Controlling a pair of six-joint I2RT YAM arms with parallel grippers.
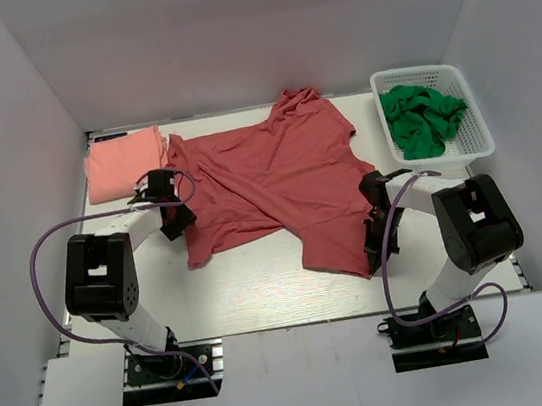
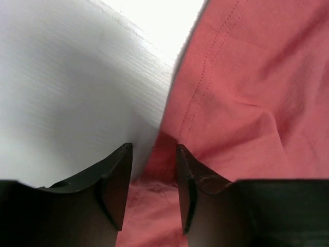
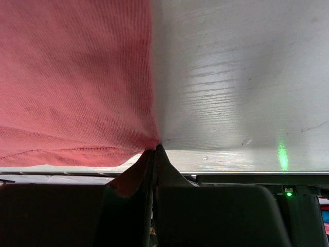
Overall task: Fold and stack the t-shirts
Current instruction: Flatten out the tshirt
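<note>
The brick-red t-shirt (image 1: 277,177) lies spread and rumpled across the middle of the table. The salmon-pink t-shirt (image 1: 124,163) lies folded at the back left. My left gripper (image 1: 176,219) is at the red shirt's left edge; in the left wrist view (image 2: 153,149) its jaws stand apart with the shirt's hem (image 2: 231,92) lying between and under them. My right gripper (image 1: 371,241) is at the shirt's near right corner; in the right wrist view (image 3: 156,148) it is shut on the red cloth (image 3: 72,82), which stretches away from its tips.
A white basket (image 1: 484,138) at the back right holds a green cloth (image 1: 422,116). White walls enclose the table on three sides. Bare table (image 1: 252,286) shows in front of the shirt, between the arms.
</note>
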